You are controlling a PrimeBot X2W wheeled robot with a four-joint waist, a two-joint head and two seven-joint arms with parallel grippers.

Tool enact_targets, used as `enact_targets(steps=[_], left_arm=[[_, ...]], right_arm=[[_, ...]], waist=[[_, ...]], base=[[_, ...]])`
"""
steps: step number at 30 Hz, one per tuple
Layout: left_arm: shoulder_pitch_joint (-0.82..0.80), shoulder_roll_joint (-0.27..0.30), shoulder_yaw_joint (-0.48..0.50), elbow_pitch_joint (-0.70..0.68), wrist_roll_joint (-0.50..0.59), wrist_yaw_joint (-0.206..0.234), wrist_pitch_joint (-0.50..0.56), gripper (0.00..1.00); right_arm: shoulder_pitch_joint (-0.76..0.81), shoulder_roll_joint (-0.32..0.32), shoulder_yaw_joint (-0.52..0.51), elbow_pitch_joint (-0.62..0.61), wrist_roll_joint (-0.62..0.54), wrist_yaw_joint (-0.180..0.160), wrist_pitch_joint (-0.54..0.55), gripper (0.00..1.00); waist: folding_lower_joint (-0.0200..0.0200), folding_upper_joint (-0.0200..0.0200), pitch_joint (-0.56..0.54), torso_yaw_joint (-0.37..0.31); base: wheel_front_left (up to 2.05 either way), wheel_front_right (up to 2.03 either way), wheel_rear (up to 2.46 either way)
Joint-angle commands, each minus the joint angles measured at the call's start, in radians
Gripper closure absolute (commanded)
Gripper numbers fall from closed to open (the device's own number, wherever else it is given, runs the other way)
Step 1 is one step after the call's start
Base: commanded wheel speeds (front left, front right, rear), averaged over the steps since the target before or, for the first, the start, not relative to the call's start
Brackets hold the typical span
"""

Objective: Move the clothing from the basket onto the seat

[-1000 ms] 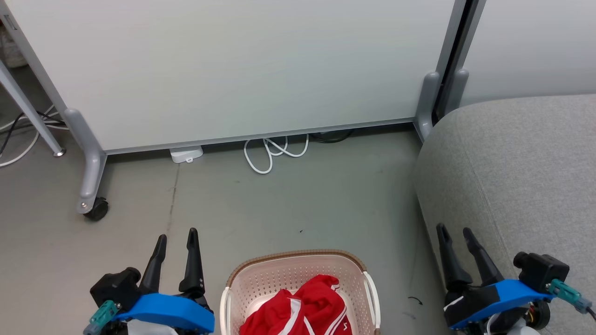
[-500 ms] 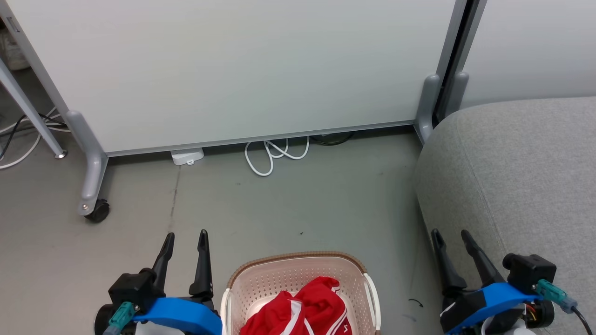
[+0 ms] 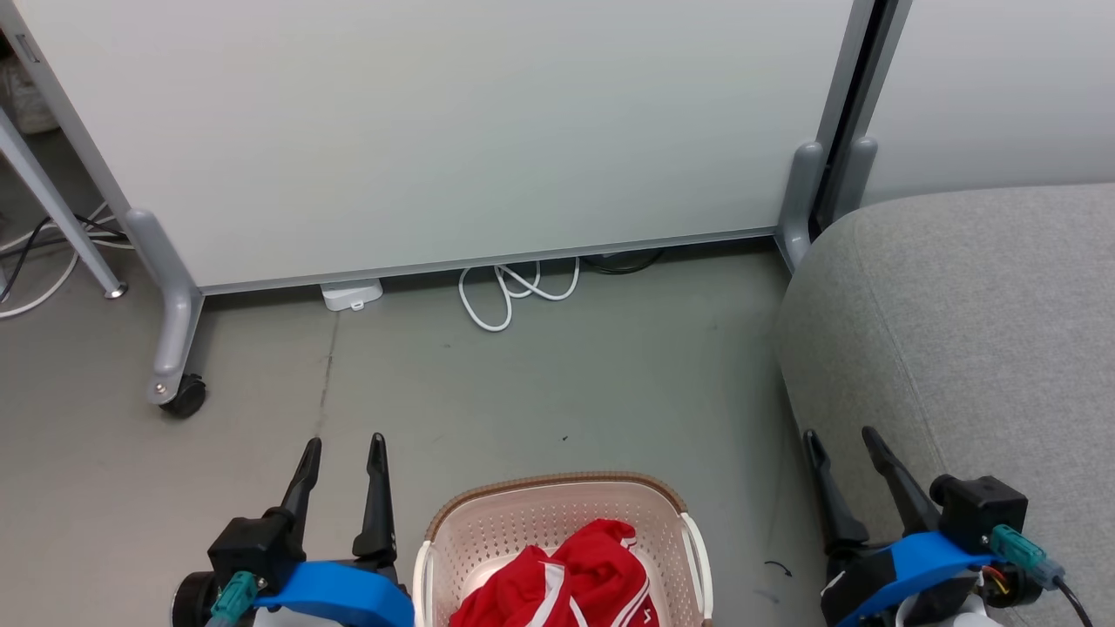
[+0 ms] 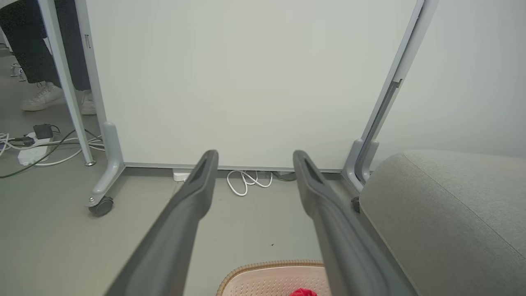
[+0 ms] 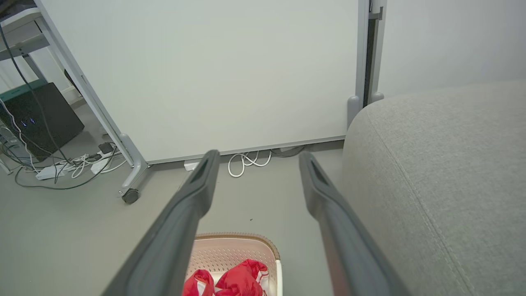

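Observation:
Red clothing with white stripes lies bunched inside the cream basket with a brown rim, on the floor at the bottom middle of the head view. The grey seat fills the right side. My left gripper stands open left of the basket, holding nothing. My right gripper is open at the seat's edge. The left wrist view looks between the fingers at the basket rim and a bit of clothing. The right wrist view shows the clothing, basket and seat.
A wheeled white partition stands behind the basket, with a caster at the left and a white cable coil at its base. Cables and power strips lie on the floor left. A person's shoes stand behind the partition.
Both grippers have drawn back slightly toward the bottom of the head view, the left one also shifting right. The basket, clothing and seat stay put.

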Motion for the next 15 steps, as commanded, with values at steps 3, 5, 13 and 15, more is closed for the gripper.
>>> enact_targets(steps=[3,5,13,15], left_arm=[[-0.004,0.001,0.0,0.006,0.018,0.004,-0.011,0.0],[-0.006,0.0,0.0,0.012,0.028,0.005,-0.014,0.0],[-0.017,-0.003,0.001,0.029,0.054,0.008,-0.028,0.0],[-0.018,-0.003,0.002,0.032,0.06,0.008,-0.032,0.0]], right_arm=[[-0.018,-0.006,-0.003,0.0,-0.027,0.002,-0.012,0.0],[-0.019,-0.006,-0.006,0.002,-0.037,0.002,-0.013,0.0],[-0.021,-0.006,-0.014,0.005,-0.09,0.002,-0.027,0.0],[-0.023,-0.006,-0.014,0.006,-0.104,0.002,-0.031,0.0]], waist=[[-0.0001,0.0,0.001,0.0],[-0.0001,0.0,0.002,0.0],[-0.0001,0.0,0.003,0.0],[-0.0001,0.0,0.004,0.0]], base=[[0.0,0.0,0.0],[0.0,0.0,0.0],[0.0,0.0,0.0],[0.0,0.0,0.0]])
